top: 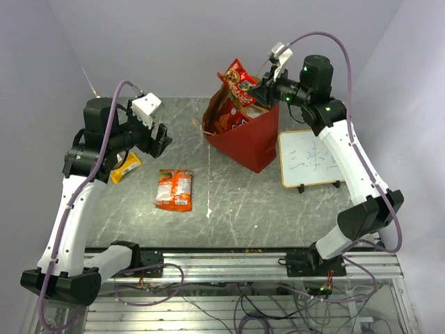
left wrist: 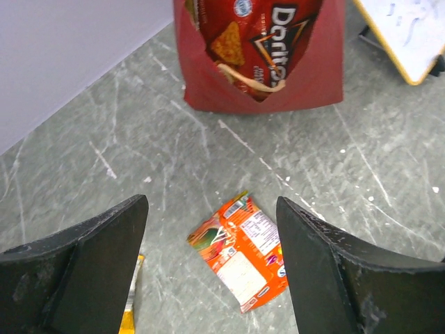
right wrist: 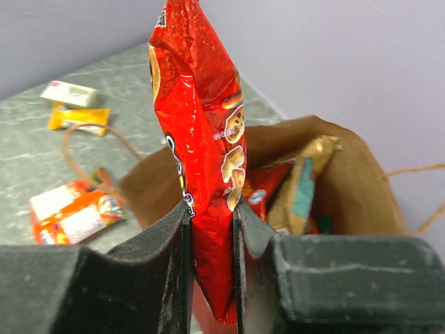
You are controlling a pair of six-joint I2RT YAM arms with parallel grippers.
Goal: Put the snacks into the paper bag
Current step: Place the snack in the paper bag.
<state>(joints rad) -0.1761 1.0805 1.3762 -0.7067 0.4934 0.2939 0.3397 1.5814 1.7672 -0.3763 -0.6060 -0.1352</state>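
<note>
The red paper bag (top: 254, 142) stands at the back middle of the table, kraft-brown inside (right wrist: 348, 174), with a Doritos pack (left wrist: 271, 42) and other packets in it. My right gripper (top: 263, 85) is shut on a red snack packet (right wrist: 201, 139) and holds it upright above the bag's mouth. My left gripper (left wrist: 212, 236) is open and empty, raised above an orange packet (top: 174, 189) that lies flat on the table, also in the left wrist view (left wrist: 240, 250). A yellow packet (top: 126, 167) lies under the left arm.
A wood-framed whiteboard (top: 309, 158) stands to the right of the bag. A white packet (right wrist: 68, 92) and the yellow packet (right wrist: 78, 117) lie at the far left in the right wrist view. The bag's twisted handle (right wrist: 97, 139) hangs outward.
</note>
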